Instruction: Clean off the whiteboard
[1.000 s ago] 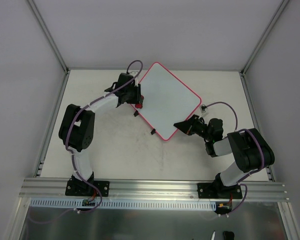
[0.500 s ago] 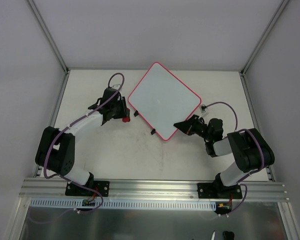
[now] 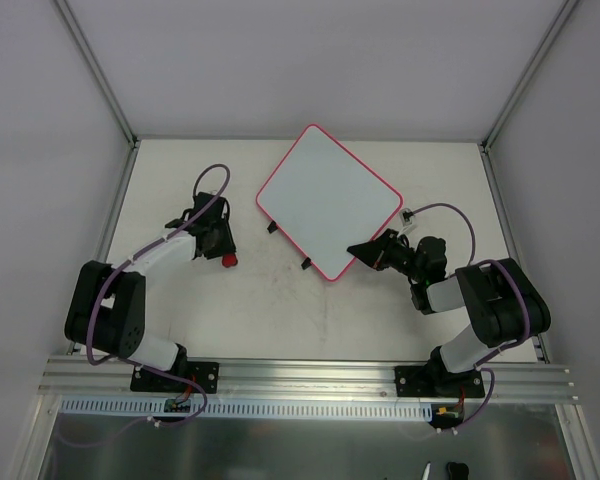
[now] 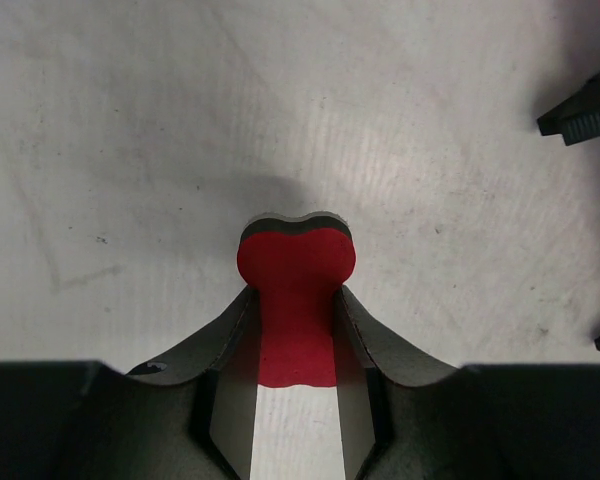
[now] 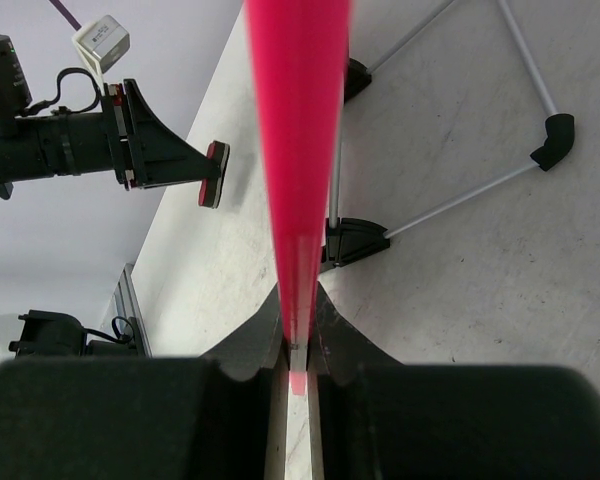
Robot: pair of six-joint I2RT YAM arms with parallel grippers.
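Note:
The whiteboard [image 3: 328, 198] lies tilted like a diamond at the table's back middle, white with a pink-red frame, no marks visible on it. Two black clips [image 3: 272, 227] stick out of its lower-left edge. My right gripper [image 3: 363, 251] is shut on the board's lower corner; in the right wrist view the pink frame edge [image 5: 298, 150] runs up from between the jaws. My left gripper [image 3: 223, 255] is shut on the small red eraser [image 4: 296, 275] and holds it above the table, left of the board and apart from it. The eraser also shows in the top view [image 3: 229, 261].
Aluminium posts [image 3: 95, 70] frame the table's back corners. A rail [image 3: 310, 375] carrying both arm bases runs along the near edge. The left arm with its eraser shows in the right wrist view [image 5: 212, 173].
My left arm has pulled the eraser off the board's left edge and moved it down and left above the table. The right gripper and the board have not moved.

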